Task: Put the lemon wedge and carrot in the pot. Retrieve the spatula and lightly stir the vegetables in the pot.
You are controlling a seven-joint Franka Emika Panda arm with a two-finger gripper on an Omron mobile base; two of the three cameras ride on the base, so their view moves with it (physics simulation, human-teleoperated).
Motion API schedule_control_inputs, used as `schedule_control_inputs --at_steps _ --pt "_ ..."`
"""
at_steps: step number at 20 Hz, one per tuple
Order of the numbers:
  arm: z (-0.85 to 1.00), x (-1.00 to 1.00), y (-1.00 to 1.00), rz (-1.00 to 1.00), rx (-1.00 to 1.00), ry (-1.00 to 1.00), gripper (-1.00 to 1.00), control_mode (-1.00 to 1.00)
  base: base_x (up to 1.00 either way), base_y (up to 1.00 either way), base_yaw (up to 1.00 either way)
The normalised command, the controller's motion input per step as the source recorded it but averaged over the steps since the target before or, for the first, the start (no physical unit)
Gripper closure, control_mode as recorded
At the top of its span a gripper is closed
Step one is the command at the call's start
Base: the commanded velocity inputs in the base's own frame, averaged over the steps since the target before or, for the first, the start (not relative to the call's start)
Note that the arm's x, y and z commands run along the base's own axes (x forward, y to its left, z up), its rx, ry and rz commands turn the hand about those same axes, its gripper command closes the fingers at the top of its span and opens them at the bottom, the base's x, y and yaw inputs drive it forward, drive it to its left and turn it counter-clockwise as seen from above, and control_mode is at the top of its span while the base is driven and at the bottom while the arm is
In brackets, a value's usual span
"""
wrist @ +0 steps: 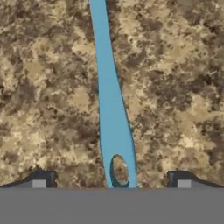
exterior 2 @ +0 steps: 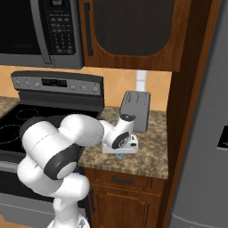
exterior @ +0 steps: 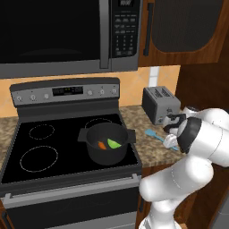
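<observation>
Spatula point(wrist: 111, 109) on counter point(wrist: 48, 87), toaster point(exterior: 160, 103) near

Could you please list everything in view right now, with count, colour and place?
Pot: one, dark grey, on the stove's front right burner.
Lemon wedge: one, yellow-green, inside the pot.
Carrot: one, orange, inside the pot beside the wedge.
Spatula: one, blue, lying flat on the counter right of the stove, its handle between the fingertips.
Toaster: one, silver, at the back of the counter.
Stove: one, black top with grey control panel, left of the counter.
Microwave: one, dark with grey trim, above the stove.
Counter: one, speckled brown stone, right of the stove.
Wall cabinet: one, brown wood, above the toaster.
Gripper: one, dark fingertips, open, low over the spatula.
</observation>
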Motion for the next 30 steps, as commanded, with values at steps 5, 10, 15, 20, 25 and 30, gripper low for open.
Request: schedule_control_inputs --at_steps 5,10,15,20,25,30 --pt "-0.55 0.37 0.0 0.05 -0.07 0.01 -1.0 -1.0 0.0 0.0 0.0" --pt "-0.45 0.1 0.14 0.08 -0.04 0.01 1.0 -1.0 0.0 0.0 0.0" --pt "0.09 -0.22 0.32 0.1 -0.07 -0.04 1.0 -1.0 0.0 0.0 0.0" --pt "1.0 -0.91 0.07 0.31 -0.25 -0.18 1.0 -1.0 0.0 0.0 0.0" --pt "1.0 -0.61 0.48 0.52 -0.46 -0.12 1.0 -1.0 0.0 0.0 0.0" --pt "1.0 -0.26 0.1 0.48 -0.34 -0.05 1.0 -1.0 0.0 0.0 0.0"
